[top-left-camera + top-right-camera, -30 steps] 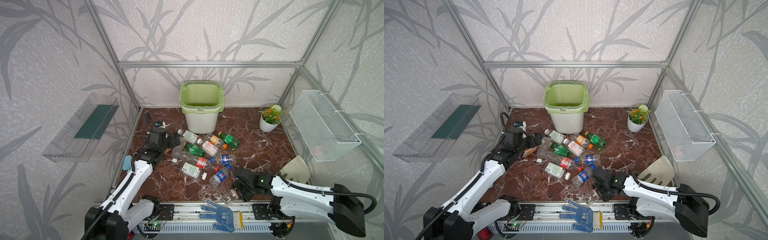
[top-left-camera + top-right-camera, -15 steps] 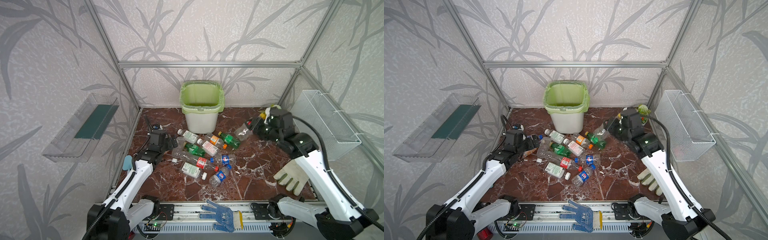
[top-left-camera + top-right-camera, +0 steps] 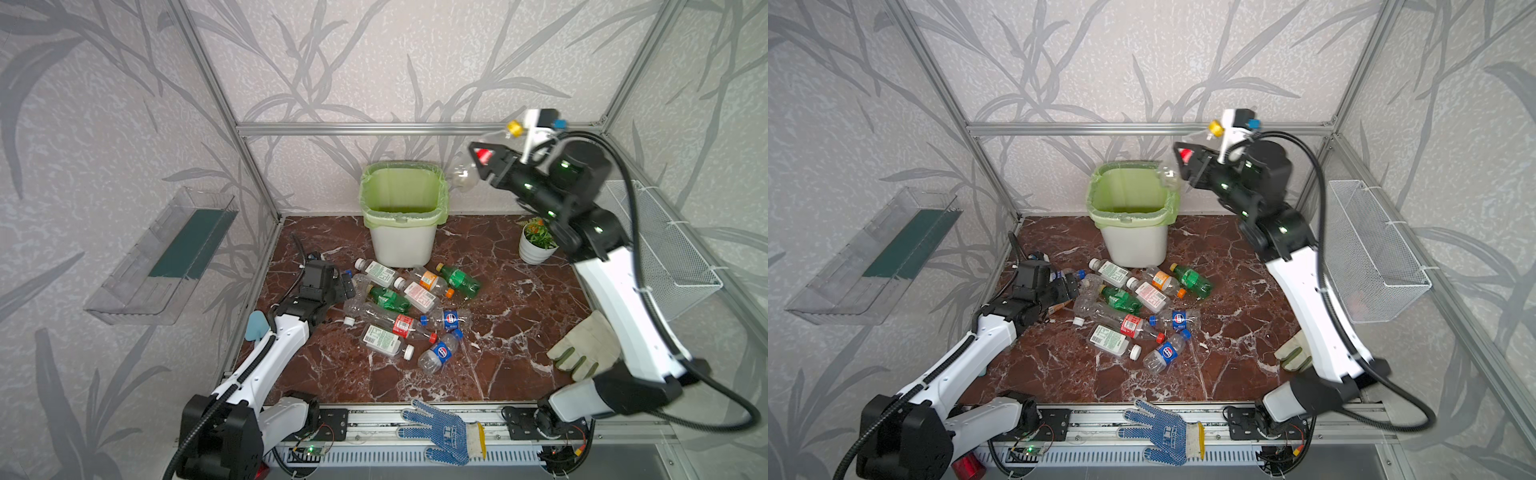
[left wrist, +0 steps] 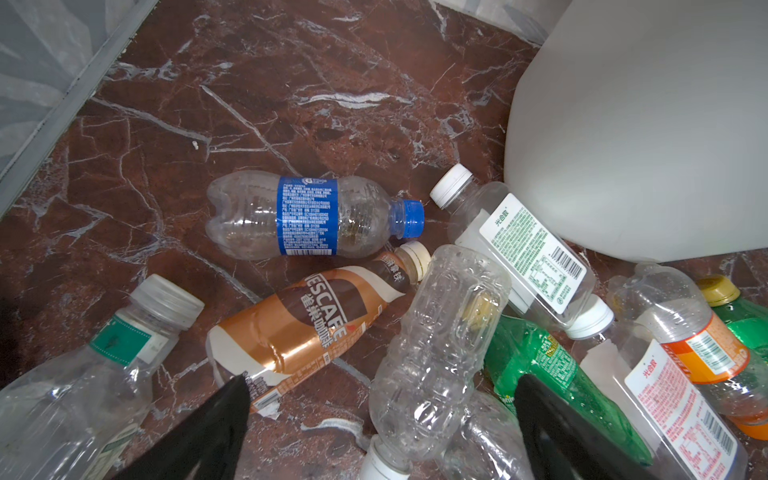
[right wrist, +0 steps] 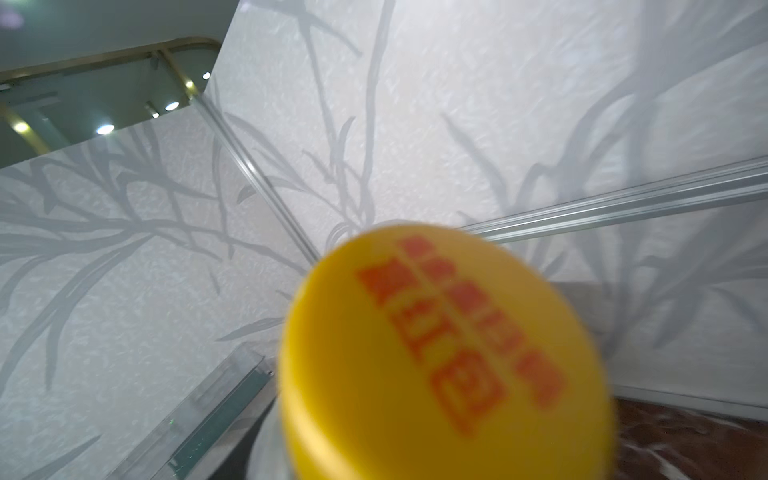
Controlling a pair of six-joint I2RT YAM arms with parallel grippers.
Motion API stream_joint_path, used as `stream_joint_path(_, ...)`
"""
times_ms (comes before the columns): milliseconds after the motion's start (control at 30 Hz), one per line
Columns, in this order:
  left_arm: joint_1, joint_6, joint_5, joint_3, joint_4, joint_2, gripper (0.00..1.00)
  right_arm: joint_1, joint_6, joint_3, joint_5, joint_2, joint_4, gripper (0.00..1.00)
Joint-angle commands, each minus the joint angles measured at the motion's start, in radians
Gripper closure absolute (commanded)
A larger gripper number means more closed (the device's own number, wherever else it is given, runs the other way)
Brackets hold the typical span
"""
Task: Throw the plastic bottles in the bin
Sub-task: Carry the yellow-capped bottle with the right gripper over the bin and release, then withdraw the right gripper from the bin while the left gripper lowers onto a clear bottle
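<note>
1 yellow-capped bottle [image 3: 460, 176], clear, is up in the air at the right gripper [image 3: 478, 164], high beside the right rim of the bin [image 3: 401, 249]. Its cap fills the right wrist view, so the neck points back at the wrist. Can't tell if the jaws pinch it or have it loose, since the tips are blurred and partly hidden. Also can't tell if its base is over the bin's mouth or just outside the rim. My read: the arm is raised this high so the bottle clears the rim and drops into the green liner.

The bin stands at the middle of the back edge of the counter [image 3: 519, 316]. About 13 more plastic bottles [image 3: 386, 320] lie in a heap in front of it, running toward the left edge, so most of the job is not yet done.

The left gripper [image 4: 382, 382] hangs low over the heap's left end. Its jaws are spread wide and pinch nothing. A crumpled clear bottle [image 4: 436, 332] lies between them, with the Nescafe bottle [image 4: 307, 328] just beside 1 jaw. It looks set up for the next pick.

Not task items: potted plant [image 3: 536, 249] at the back right corner and a pale work glove [image 3: 582, 349] by the right edge.
</note>
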Motion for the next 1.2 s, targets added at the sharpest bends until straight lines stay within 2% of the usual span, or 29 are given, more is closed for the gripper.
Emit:
stream_joint_path(0, 0.004, -0.034, -0.013, 0.029, -0.038, 0.005, 0.01, 0.090, -0.196, 0.601, -0.068, 0.433, -0.554, 0.25)
stream_joint_path(33, 0.005, -0.038, -0.014, 0.027, -0.041, -0.001, 0.01, 0.087, -0.199, 0.877, -0.026, 0.552, -0.678, 0.10)
stream_joint_path(67, 0.005, -0.041, -0.017, 0.025, -0.045, -0.008, 0.01, 0.072, -0.189, 0.837, -0.031, 0.525, -0.656, 0.01)
stream_joint_path(200, 0.004, -0.022, -0.059, 0.023, -0.070, -0.057, 0.01, 0.051, -0.182, 0.115, 0.075, 0.093, -0.218, 0.01)
stream_joint_path(267, 0.005, -0.005, -0.069, 0.025, -0.078, -0.084, 0.01, 0.041, -0.161, -0.039, 0.119, -0.014, -0.107, 0.01)
stream_joint_path(367, 0.004, 0.002, -0.067, 0.033, -0.090, -0.098, 0.01, 0.015, -0.138, -0.034, 0.173, -0.043, -0.159, 0.01)
stream_joint_path(467, 0.003, 0.000, -0.065, 0.037, -0.086, -0.097, 0.01, 0.005, -0.119, -0.035, 0.162, -0.040, -0.184, 0.01)
stream_joint_path(633, 0.005, 0.013, -0.072, 0.044, -0.085, -0.094, 0.01, 0.002, -0.105, -0.147, 0.146, -0.083, -0.095, 0.01)
stream_joint_path(867, 0.005, 0.007, -0.096, 0.059, -0.091, -0.075, 0.01, -0.004, -0.107, -0.184, 0.150, -0.098, -0.091, 0.01)
stream_joint_path(967, 0.006, 0.018, -0.094, 0.058, -0.096, -0.064, 0.01, -0.014, -0.107, -0.276, 0.143, -0.139, -0.050, 0.01)
stream_joint_path(1167, 0.020, 0.079, -0.076, 0.072, -0.113, -0.030, 0.01, -0.082, -0.085, -0.567, 0.087, -0.269, 0.058, 0.01)
